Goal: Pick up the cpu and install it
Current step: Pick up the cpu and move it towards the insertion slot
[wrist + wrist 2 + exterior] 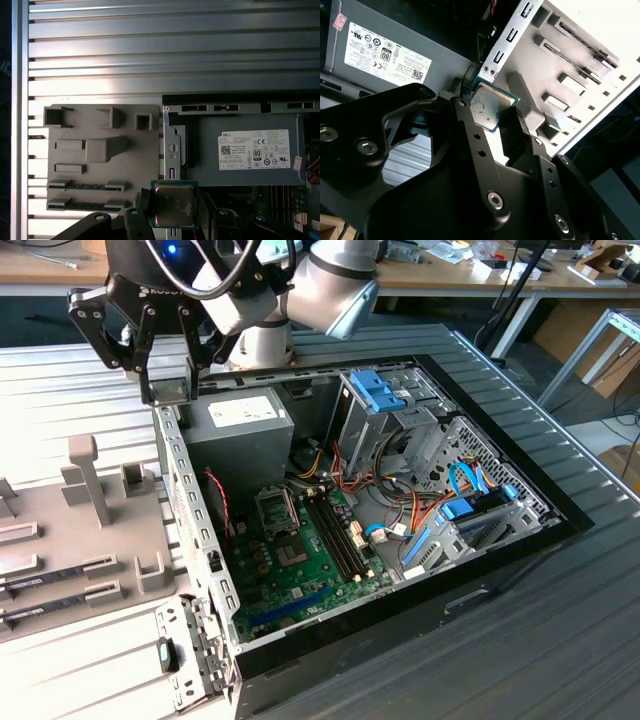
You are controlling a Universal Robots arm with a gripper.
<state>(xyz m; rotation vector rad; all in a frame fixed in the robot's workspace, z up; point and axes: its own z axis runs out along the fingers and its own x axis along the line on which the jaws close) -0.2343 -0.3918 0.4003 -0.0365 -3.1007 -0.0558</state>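
Second wrist view shows you the gripper (490,114) squeezed tight on the cpu (487,102), held over the edge of the computer case (507,47).

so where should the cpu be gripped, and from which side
Probably by two opposite thin edges, coming in from above its flat metal top. The cpu is a thin flat square, so only the rims offer purchase, and the underside stays free. The gripper holds it that way now, clamped across two sides.

In the exterior view the case (350,632) sits centre, the tray (50,530) at left; the gripper (170,396) holds the cpu (170,388) above the case's upper-left corner.
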